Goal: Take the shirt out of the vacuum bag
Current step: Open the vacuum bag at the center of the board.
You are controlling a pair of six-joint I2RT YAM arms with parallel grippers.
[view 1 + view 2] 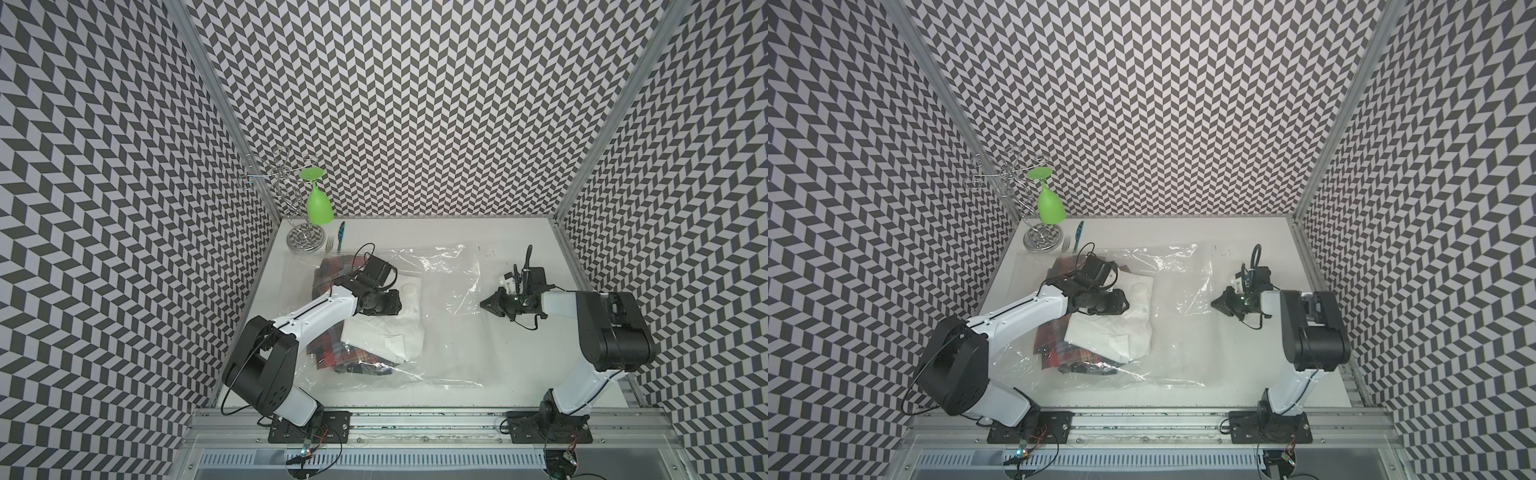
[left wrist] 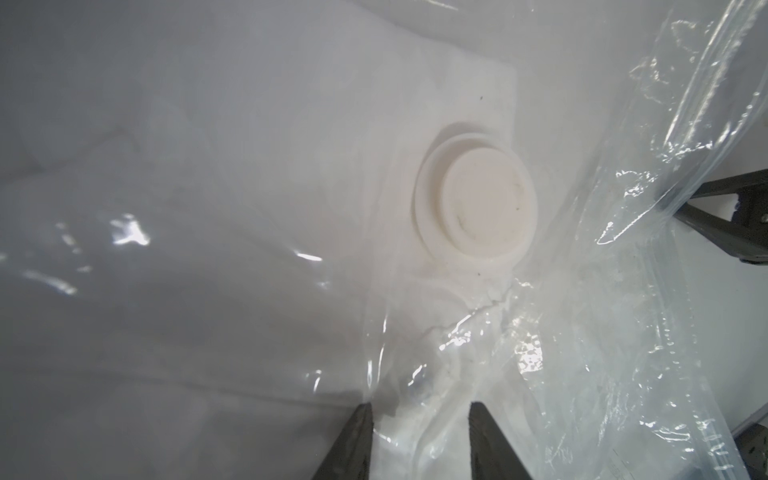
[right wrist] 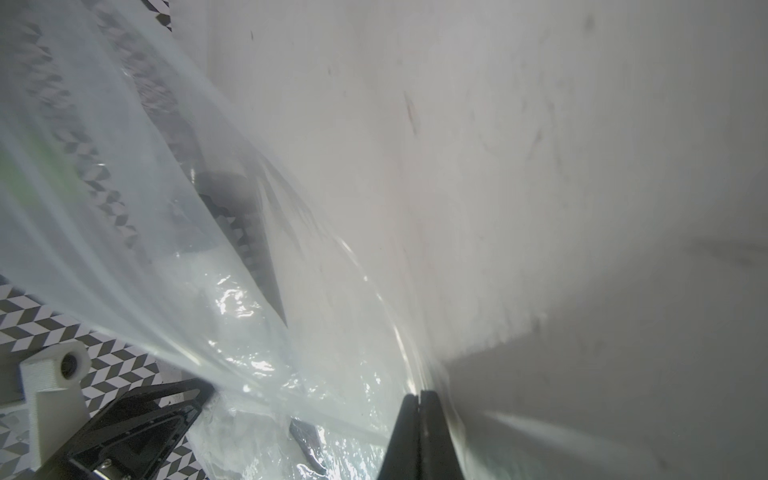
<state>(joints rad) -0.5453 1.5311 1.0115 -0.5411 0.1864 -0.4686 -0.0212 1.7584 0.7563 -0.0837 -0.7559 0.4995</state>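
Right gripper [image 3: 419, 395] clamped on vacuum bag [image 1: 440, 286], far from valve cap [image 2: 486, 208] | left gripper [image 2: 420, 407] beside cap, grip unclear | risk: slick film slips

The vacuum bag [image 1: 436, 291] is being borne by the surface [image 1: 519, 374], spread between the two tools. The left tool [image 2: 419, 409] is being held over the shirt [image 1: 386, 336] inside the bag; a second garment [image 1: 328, 270] is being overlain by that shirt, beneath and behind the tool. The valve cap [image 2: 482, 208] is being seen just ahead of the tool's fingertips, with a bag fold lying between them. The bag's edge is being pinched in the right tool [image 1: 483, 304]. Well behind the left tool, a rack [image 1: 305, 241], a hanging glass [image 1: 319, 205], a fork [image 1: 330, 243] and a slender item [image 1: 342, 235] are being grouped in the surface's corner.
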